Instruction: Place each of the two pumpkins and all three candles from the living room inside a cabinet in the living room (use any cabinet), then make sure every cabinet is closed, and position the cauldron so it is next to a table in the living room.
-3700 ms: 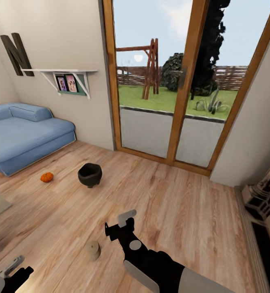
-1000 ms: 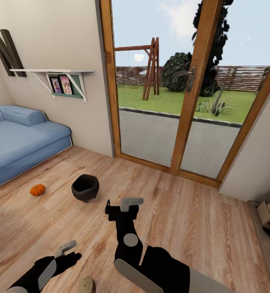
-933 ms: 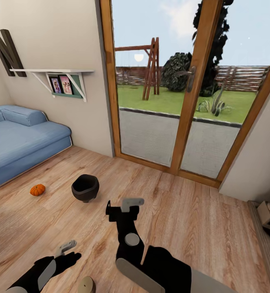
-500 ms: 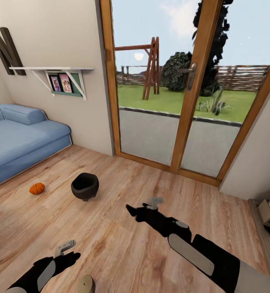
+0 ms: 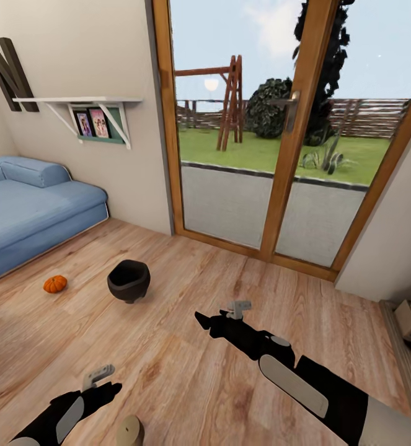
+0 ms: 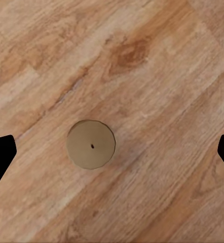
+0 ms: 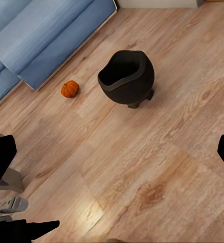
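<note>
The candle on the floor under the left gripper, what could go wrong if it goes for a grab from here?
1. The candle stands upright and alone on bare wood floor; a finger landing on its rim could tip it and send it rolling.
2. The left gripper is open, but the candle sits nearer one finger in the left wrist view, so closing may shove it sideways.
3. In the head view the candle is cut by the picture's bottom edge, which makes watching the descent harder.

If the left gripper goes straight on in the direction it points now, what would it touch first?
Most likely the candle: the left wrist view looks straight down onto its round top, between the open fingers of the left gripper. How far below it stands is hard to judge.
</note>
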Tool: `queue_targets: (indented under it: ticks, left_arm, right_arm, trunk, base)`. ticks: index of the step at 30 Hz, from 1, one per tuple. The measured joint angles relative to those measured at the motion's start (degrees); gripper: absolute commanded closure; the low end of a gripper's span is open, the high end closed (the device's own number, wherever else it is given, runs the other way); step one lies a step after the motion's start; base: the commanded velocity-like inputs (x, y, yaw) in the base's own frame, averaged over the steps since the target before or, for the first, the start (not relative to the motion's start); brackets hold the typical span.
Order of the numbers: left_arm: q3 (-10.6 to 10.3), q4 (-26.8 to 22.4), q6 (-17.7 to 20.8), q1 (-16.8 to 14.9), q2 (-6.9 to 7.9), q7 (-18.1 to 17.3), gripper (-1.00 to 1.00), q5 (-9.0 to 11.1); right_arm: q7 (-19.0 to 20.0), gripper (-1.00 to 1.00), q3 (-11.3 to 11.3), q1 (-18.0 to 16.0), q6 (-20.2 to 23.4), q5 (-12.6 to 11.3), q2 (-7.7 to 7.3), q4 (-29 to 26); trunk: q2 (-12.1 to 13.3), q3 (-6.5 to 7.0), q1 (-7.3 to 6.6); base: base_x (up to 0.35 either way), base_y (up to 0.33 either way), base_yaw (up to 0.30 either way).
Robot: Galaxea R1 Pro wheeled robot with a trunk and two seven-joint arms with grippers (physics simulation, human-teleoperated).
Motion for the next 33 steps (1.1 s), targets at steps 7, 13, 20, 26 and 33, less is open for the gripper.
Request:
queue_targets:
  ticks: [7, 13, 20, 26, 33]
  left_arm:
    - [0.0, 0.0, 0.0, 0.0, 0.07, 0.0, -1.0, 0.0]
    - [0.0, 0.0, -1.0, 0.0, 0.09, 0.0, -1.0, 0.1]
    - [0.0, 0.0, -1.3, 0.0, 0.09, 0.0, -1.0, 0.1]
    - [-0.1, 0.0, -1.4, 0.1, 0.09, 0.0, -1.0, 0.0]
    - [-0.1, 0.0, -1.4, 0.1, 0.1, 0.0, -1.0, 0.1]
  right_arm:
    - [-0.2, -1.0, -0.2, 0.0, 0.9, -2.4, 0.4, 0.3]
    - [-0.3, -1.0, -0.2, 0.0, 4.4, -3.2, 0.52, 3.4]
    - [0.2, -1.0, -0.1, 0.0, 4.6, -3.0, 0.39, 5.3]
    - [-0.2, -1.0, 0.0, 0.0, 4.5, -2.7, 0.45, 5.6]
    - [-0.4, -1.0, 0.0, 0.0, 4.7, -2.5, 0.46, 5.5]
  trunk:
    - [-2.8, -1.26, 1.54]
    - [-5.2, -2.33, 2.86]
    - [-8.0, -3.59, 4.39]
    - [-10.4, -4.67, 5.71]
    - [-13.2, -5.92, 7.25]
  base:
    - [0.0, 0.0, 0.0]
    - [0.0, 0.0, 0.0]
    - [0.0, 0.0, 0.0]
    - [0.0, 0.0, 0.0]
    - [0.0, 0.0, 0.139]
